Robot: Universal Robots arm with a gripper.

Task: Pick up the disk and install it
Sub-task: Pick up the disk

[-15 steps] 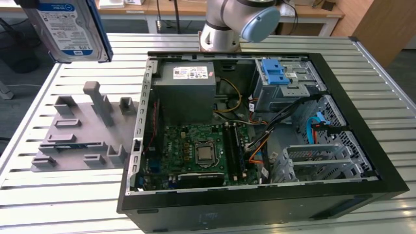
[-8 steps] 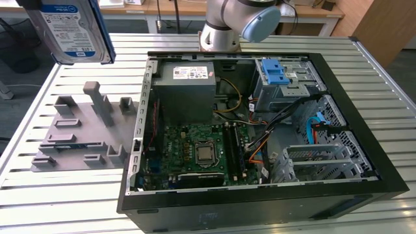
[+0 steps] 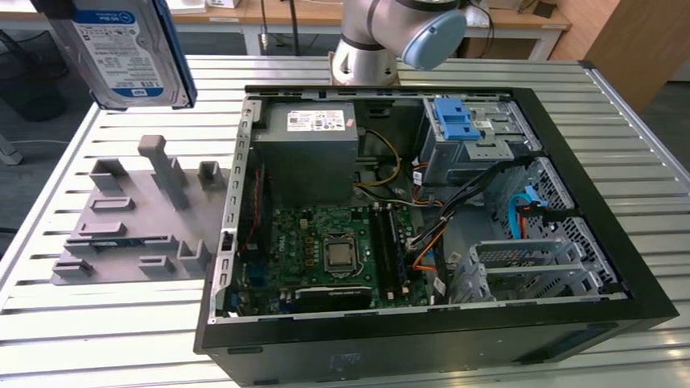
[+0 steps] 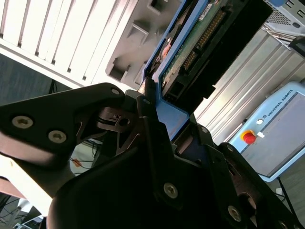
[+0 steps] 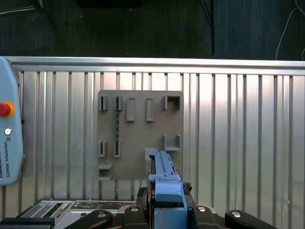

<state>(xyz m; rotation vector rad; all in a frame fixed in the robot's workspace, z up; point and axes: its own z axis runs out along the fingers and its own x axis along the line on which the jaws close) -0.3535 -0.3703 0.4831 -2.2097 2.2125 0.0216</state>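
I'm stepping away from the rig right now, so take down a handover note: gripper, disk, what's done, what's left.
The gripper is shut on the disk, clamping its blue carrier.
The disk hangs in the air above the grey fixture, to the exterior view's left of the open computer case.
Done: pickup.
Left: the disk is not yet in the case.

We see a silver-grey tubular metal arm [image 3: 367,48] with a pale blue round joint cap [image 3: 435,40], and a matte black angular gripper [image 4: 174,121] whose plates carry silver screws [image 4: 170,190].
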